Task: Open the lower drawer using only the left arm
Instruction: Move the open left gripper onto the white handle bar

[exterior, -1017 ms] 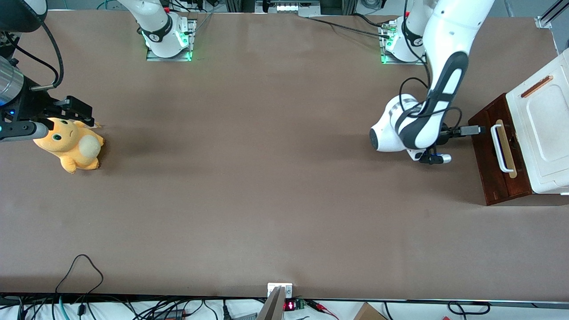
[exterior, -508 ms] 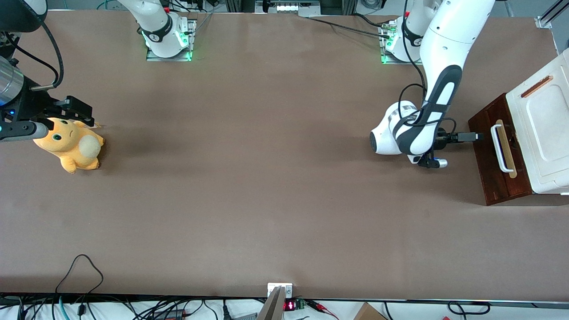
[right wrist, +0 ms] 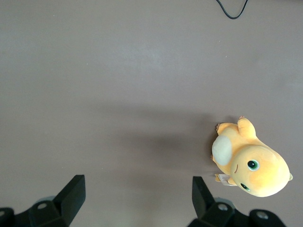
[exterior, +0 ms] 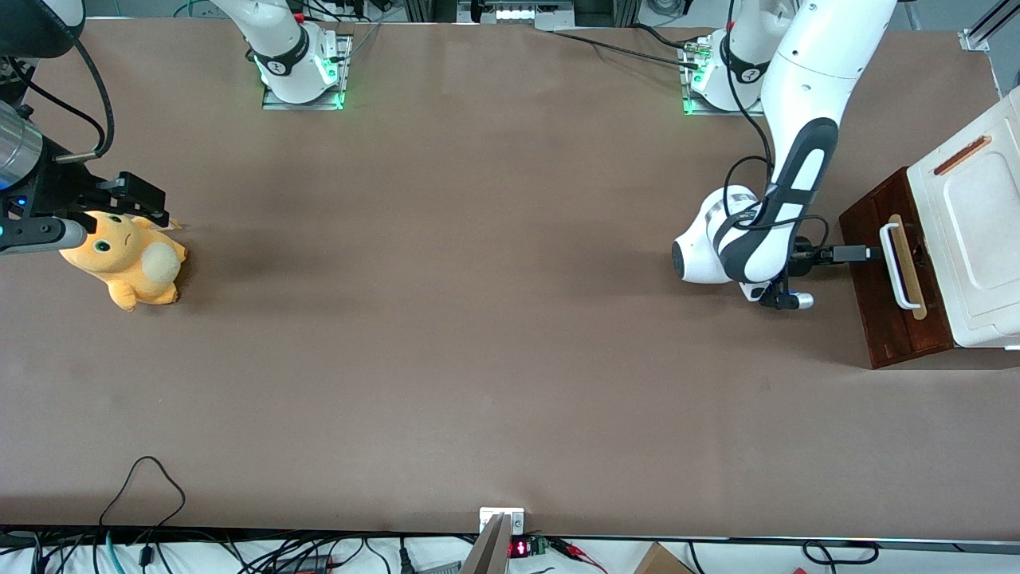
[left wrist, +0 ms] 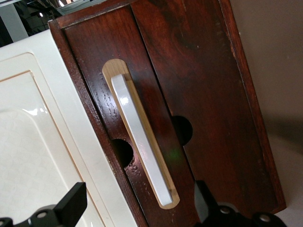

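Two black fingers [left wrist: 71,204] stand wide apart with nothing between them, so your gripper [exterior: 865,253] is spread open, level in front of the lower drawer [exterior: 876,271] and just short of its white bar handle [exterior: 896,265]. That drawer sits shut at the working arm's end of the table [exterior: 446,319], its front facing the left arm [exterior: 785,195]. You'll see the handle's long axis running across the gap between the fingers. No readable writing shows on the drawer.
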Robot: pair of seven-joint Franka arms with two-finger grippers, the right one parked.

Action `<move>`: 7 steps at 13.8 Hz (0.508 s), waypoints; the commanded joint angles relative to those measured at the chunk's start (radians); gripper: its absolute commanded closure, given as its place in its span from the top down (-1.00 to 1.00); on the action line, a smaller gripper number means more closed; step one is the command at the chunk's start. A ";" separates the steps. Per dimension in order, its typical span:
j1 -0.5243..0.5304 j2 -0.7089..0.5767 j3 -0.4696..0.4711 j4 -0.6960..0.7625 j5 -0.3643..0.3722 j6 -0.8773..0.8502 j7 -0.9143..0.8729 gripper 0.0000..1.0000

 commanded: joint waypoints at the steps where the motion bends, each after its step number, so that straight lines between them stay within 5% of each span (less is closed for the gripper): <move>1: 0.043 0.007 -0.002 0.017 0.055 0.026 0.036 1.00; 7: 0.053 0.038 -0.002 0.022 0.089 0.029 0.022 1.00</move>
